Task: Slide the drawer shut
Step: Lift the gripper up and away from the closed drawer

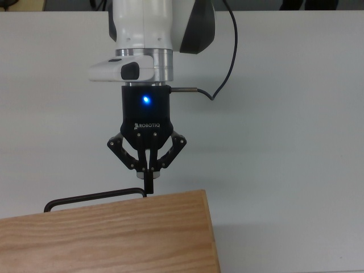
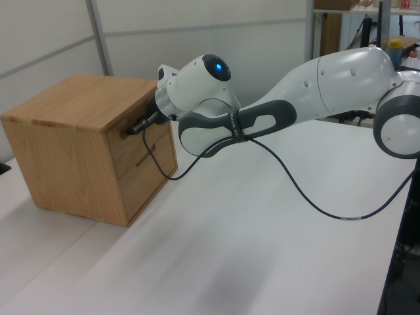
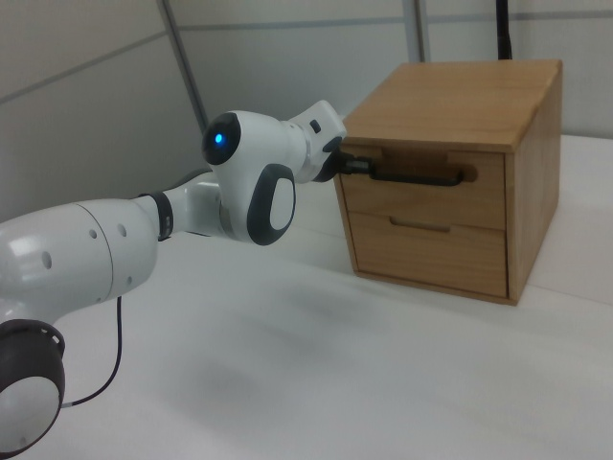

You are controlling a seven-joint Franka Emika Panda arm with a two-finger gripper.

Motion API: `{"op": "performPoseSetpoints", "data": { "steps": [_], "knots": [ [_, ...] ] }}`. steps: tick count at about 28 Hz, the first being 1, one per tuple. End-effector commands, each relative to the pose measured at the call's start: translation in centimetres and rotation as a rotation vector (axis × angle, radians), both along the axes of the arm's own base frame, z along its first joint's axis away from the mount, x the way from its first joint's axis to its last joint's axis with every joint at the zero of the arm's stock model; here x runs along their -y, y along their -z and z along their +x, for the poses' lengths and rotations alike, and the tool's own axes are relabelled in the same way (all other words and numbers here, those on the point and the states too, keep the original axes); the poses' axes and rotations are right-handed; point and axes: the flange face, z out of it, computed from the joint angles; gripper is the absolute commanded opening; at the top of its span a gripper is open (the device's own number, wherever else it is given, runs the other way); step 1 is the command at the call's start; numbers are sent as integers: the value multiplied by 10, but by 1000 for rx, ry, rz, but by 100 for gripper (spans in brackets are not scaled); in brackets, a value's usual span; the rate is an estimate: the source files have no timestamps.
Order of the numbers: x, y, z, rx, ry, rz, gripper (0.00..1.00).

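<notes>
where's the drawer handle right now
The black bar handle runs across the top drawer front of the wooden cabinet in the right view, with the gripper at the handle's left end.

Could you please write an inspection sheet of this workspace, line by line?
Surface: white table, bare around the cabinet.
Job's things: drawer pushed in, front flush with the cabinet; black handle sticks out.
Clutter: nothing seen.
Grippers: gripper with jaws shut, tip at the handle's end on the top view's right.
Cables: black cable hangs in a loop along the arm, above the table.
Surroundings: grey wall panels behind; equipment at the left view's far right, unclear.
</notes>
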Motion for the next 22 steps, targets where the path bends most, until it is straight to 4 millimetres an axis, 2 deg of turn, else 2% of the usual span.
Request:
{"op": "performPoseSetpoints", "data": {
  "steps": [1, 7, 11, 12, 16, 17, 22],
  "knots": [
    [8, -11, -3, -61, 27, 0, 0],
    [8, -40, -23, -243, 49, -26, 0],
    [8, -70, -53, -403, 67, -12, 0],
    [9, -80, -67, -477, 73, -1, 0],
    [10, -108, -97, -602, 80, 1, 0],
    [10, -118, -112, -660, 83, -3, 0],
    [11, -148, -151, -757, 89, -16, 0]
  ]
}}
